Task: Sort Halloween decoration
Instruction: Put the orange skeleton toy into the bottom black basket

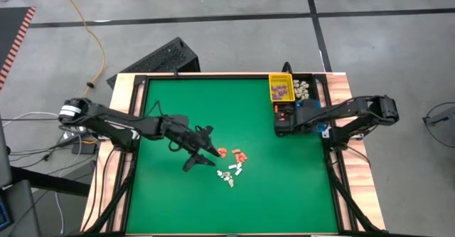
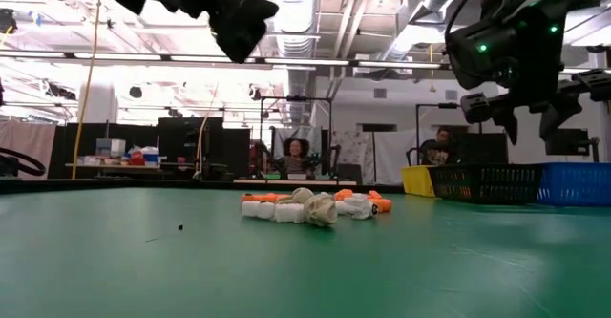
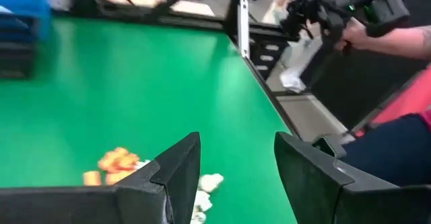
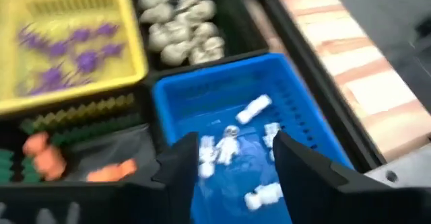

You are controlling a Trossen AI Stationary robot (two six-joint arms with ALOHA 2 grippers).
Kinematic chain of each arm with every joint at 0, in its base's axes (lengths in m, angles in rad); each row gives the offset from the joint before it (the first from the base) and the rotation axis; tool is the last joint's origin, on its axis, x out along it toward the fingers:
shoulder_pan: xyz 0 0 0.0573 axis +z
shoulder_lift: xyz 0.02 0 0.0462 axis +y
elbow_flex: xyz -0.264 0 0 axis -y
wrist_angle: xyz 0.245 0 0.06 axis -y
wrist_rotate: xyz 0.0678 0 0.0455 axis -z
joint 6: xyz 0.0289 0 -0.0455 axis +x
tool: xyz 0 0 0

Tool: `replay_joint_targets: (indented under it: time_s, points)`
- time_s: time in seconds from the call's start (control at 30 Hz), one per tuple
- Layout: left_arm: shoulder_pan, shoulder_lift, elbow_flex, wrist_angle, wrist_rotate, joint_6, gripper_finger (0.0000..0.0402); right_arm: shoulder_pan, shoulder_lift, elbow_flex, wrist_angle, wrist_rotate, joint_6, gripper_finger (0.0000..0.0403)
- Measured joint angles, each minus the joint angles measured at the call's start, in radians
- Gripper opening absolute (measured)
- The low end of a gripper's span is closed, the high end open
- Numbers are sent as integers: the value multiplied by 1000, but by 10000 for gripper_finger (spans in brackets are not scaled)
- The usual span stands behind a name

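Right gripper (image 4: 232, 160), dark fingers spread, hangs over the blue perforated plastic bin (image 4: 316, 123) holding small cream-white trinkets (image 4: 254, 107). Left gripper (image 1: 207, 150), jaws apart and empty, hovers beside the loose white and orange trinket pile (image 1: 232, 167) on green felt.

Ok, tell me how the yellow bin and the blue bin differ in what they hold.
The yellow bin holds purple trinkets, spiky and spread across its floor; the blue bin holds white, stubby pieces, scattered singly. The right gripper hangs open directly over the blue bin, not over the yellow bin. Both bins are rectangular plastic with slotted walls, set diagonally to each other at the table's far right corner.
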Motion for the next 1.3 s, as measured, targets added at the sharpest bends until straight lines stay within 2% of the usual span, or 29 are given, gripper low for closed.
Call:
replay_joint_targets:
  time_s: [0.17, 0.33, 0.57, 0.7, 0.83, 0.93, 1.17, 1.3]
  points:
    - [6, -153, -18, -131, -91, 51, 180, 28, 0, 0, 96, 3, -141, 218]
    - [-2, -358, -123, -172, -170, 35, 180, 43, 0, 0, 199, 3, -257, 212]
    - [-24, -644, -347, -77, -324, -107, 180, 72, 0, 0, 405, 31, -437, 205]
    - [-46, -751, -466, 37, -326, -167, 180, 120, 0, 0, 698, 48, -732, 205]
    - [-70, -821, -566, 111, -395, -210, 180, 174, 0, 0, 1030, -5, -1047, 205]
    - [-91, -850, -626, 160, -435, -232, 180, 220, 0, 0, 1226, -38, -1185, 205]
    - [-134, -871, -720, 213, -504, -247, 180, 324, 22, 0, 1418, -45, -1269, 205]
    - [-147, -871, -734, 185, -513, -254, 180, 393, 112, 0, 1527, -75, -1363, 204]
